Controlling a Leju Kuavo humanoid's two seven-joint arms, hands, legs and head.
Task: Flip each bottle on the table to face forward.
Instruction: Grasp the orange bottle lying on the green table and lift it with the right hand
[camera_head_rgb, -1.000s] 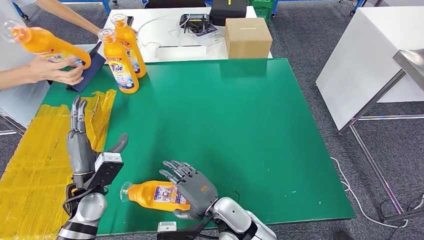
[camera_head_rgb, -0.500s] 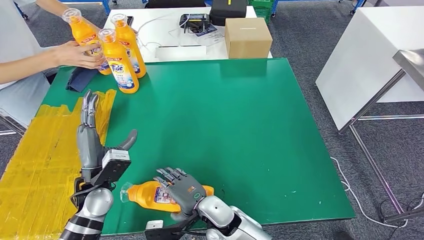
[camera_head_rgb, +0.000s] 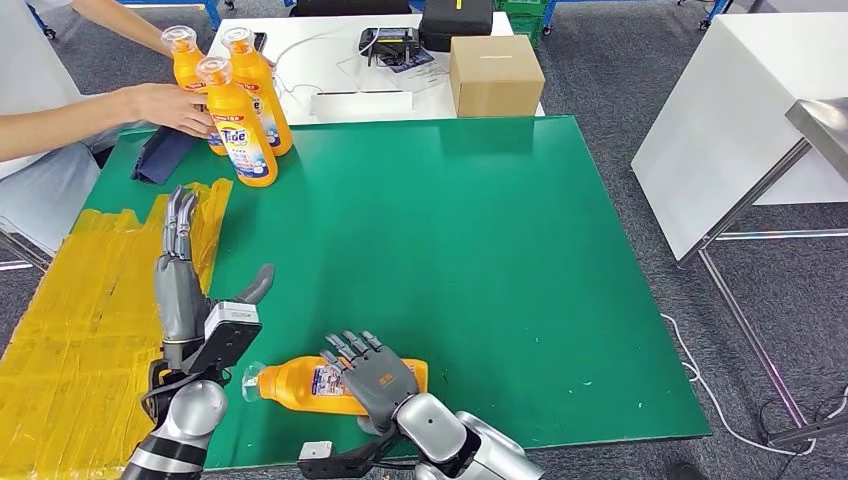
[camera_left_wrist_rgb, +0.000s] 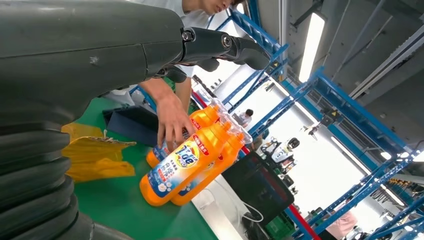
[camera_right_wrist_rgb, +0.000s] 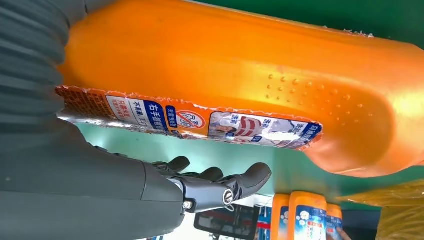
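An orange detergent bottle (camera_head_rgb: 290, 385) lies on its side near the front edge of the green table (camera_head_rgb: 480, 260), cap to the left. My right hand (camera_head_rgb: 375, 378) lies over its base end with the fingers stretched out, not closed round it. The right wrist view shows the bottle (camera_right_wrist_rgb: 250, 75) close up, its back label showing, with my fingers (camera_right_wrist_rgb: 220, 187) straight beside it. My left hand (camera_head_rgb: 185, 285) stands open and upright left of the bottle, holding nothing. Three orange bottles (camera_head_rgb: 240, 125) stand at the back left, and a person's hand (camera_head_rgb: 170, 105) touches the rear one (camera_head_rgb: 185, 65).
A cardboard box (camera_head_rgb: 496, 75) and a black case (camera_head_rgb: 455, 20) sit on the white table (camera_head_rgb: 320, 60) behind. Yellow sheeting (camera_head_rgb: 70, 310) covers the left side, with a dark blue cloth (camera_head_rgb: 160, 155) near the person. Another white table (camera_head_rgb: 740, 110) stands at the right.
The person has brought a third bottle in and stood it beside the other two. My right hand has come down over the lying bottle. My left hand has moved slightly to the right.
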